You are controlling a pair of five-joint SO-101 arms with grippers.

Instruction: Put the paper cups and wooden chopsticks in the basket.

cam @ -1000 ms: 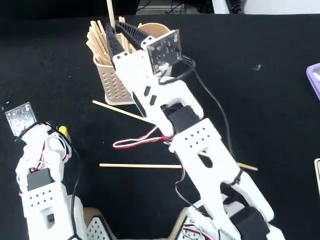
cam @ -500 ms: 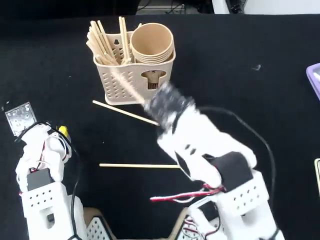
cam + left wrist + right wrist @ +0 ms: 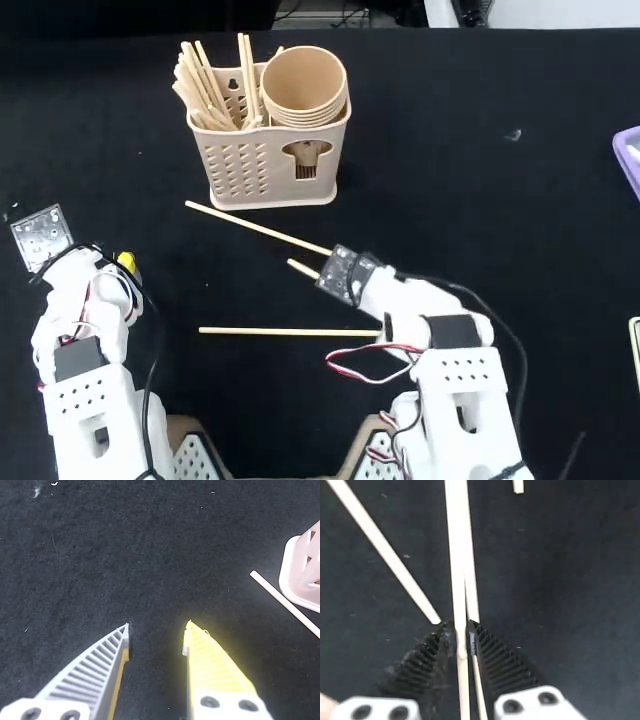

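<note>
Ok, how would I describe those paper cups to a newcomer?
Find the beige perforated plastic basket at the far middle of the black table. The stacked brown paper cups stand in one half; unlike the thin wooden chopsticks bundled beside them, they are round and open-topped.

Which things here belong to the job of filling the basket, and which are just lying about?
Job in hand:
basket
paper cups, stacked inside it
bundled chopsticks, also inside
loose chopsticks on the cloth
right claw, shut on the gripped chopstick

Lying about:
purple object
small speck
</note>
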